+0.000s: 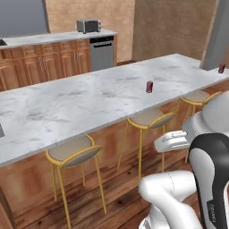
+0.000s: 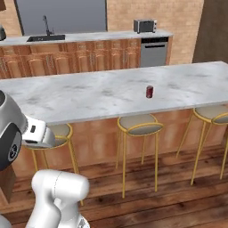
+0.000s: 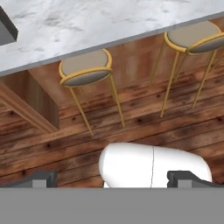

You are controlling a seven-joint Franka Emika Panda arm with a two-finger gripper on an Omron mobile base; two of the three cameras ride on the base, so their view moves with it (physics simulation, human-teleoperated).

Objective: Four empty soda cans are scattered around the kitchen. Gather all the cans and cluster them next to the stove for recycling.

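Soda cans, two, three stools

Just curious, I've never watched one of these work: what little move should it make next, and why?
Probably roll closer to the marble island and reach for the nearest soda can, which stands upright beyond the stools. The gripper is open, holds nothing and points at the floor. A second can sits at the far end.

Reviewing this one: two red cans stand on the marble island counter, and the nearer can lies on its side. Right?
Not quite. The nearer soda can stands upright on the island counter, as the right base view shows. The second can is at the far end, in the left base view.
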